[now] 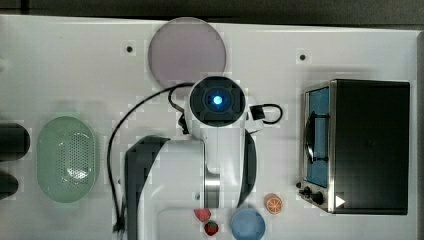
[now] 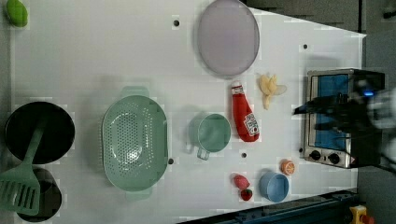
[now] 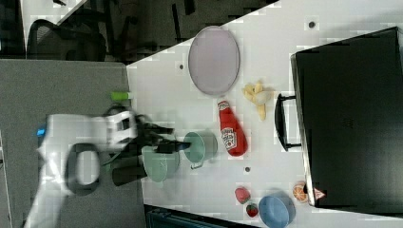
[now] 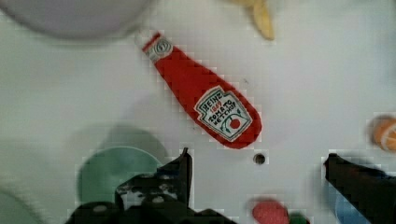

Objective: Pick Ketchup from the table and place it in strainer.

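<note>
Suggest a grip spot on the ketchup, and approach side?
Probably the wide labelled belly of the ketchup, from straight above. It lies flat on the table, cap toward the plate, so pinch across its width. The neck is narrower and likelier to pivot. The open gripper looks wide enough to straddle the body.

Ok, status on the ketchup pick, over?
Gripper open, empty, above table. Ketchup lying flat, untouched. Strainer empty. Green cup sits between them.

The white, rounded robot arm (image 1: 220,150) has dark grey joint bands, a glowing blue light, looping black cables and a black gripper (image 4: 257,182).
</note>
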Available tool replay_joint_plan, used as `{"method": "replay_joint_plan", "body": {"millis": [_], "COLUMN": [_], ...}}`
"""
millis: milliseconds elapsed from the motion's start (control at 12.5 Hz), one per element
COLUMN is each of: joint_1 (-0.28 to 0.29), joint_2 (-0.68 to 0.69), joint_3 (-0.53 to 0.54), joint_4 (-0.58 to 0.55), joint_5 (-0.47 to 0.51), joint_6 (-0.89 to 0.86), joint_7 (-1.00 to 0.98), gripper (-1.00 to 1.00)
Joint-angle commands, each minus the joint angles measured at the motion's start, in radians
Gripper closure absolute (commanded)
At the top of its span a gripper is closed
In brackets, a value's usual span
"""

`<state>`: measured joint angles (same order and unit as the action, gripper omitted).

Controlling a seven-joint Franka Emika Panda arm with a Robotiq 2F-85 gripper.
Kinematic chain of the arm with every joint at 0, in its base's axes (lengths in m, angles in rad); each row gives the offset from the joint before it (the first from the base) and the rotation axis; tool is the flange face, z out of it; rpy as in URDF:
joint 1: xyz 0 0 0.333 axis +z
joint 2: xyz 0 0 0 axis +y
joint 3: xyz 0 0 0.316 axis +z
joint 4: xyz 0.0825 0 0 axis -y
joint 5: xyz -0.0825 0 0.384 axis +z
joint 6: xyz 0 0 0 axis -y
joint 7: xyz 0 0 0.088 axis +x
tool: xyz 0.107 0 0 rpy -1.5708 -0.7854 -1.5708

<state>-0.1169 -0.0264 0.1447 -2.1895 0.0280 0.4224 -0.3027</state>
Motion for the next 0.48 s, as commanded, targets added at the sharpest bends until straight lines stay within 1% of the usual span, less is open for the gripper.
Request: {"method": "replay_joint_plan", "body": {"millis": [80, 320, 480], "joint_1": [-0.002, 0.002, 0.003], "joint_2": [0.038, 0.119, 0.173], "joint_3": [0.005, 0.005, 0.005], "joint_4": [-0.033, -0.081, -0.103], "joint_5": [0.001, 0.0, 0.0], "joint_6": [0.101, 0.22, 0.302], "joint_7": [-0.26, -0.47, -0.563], "gripper": [-1.0, -1.0, -1.0]}}
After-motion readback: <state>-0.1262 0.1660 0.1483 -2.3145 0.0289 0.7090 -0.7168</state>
